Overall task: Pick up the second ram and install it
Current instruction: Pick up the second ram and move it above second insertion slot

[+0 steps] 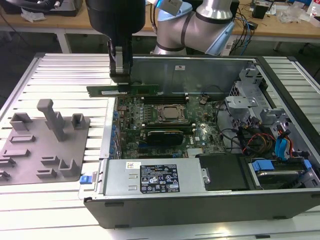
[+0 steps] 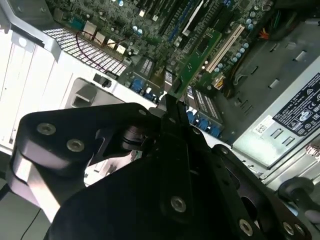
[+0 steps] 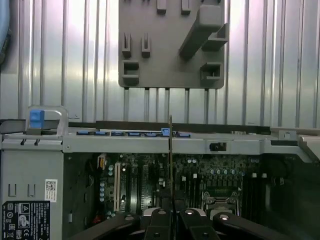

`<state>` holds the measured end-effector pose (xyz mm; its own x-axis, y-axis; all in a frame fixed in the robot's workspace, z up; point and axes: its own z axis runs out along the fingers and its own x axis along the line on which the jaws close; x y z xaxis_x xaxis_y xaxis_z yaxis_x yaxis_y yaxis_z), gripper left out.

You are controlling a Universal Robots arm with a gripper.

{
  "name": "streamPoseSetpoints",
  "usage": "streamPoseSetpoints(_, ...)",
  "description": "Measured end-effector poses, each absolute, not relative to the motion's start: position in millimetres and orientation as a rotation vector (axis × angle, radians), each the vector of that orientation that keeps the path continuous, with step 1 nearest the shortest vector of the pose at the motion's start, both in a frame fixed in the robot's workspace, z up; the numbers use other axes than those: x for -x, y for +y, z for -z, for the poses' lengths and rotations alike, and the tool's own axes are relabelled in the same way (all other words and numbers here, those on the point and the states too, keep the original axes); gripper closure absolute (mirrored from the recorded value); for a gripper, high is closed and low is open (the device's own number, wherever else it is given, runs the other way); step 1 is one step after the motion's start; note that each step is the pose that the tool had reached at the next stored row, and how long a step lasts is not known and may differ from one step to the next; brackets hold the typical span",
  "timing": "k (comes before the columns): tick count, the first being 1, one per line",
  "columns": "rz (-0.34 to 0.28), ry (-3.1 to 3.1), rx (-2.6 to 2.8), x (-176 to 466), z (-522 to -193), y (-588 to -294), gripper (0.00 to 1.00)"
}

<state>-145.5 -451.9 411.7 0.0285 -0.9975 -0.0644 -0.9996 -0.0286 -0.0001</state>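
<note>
At the open computer case's (image 1: 210,67) edge, your gripper (image 1: 120,86) pinched the second ram (image 1: 144,90) between its fingers; pickup looked done, seating on the motherboard (image 1: 131,121) not yet.

The open case (image 1: 200,62) leaves the motherboard (image 1: 131,117) reachable from above; the power supply (image 1: 155,177) borders it.

Ribbed metal table (image 1: 60,70): grey fixture tray (image 1: 50,150) at exterior view's left; open PC case (image 1: 175,210) just beside it, right.
</note>
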Motion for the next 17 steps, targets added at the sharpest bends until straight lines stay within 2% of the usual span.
streamPoseSetpoints(17,-0.106,2.168,2.210,76,-382,-448,0.87)
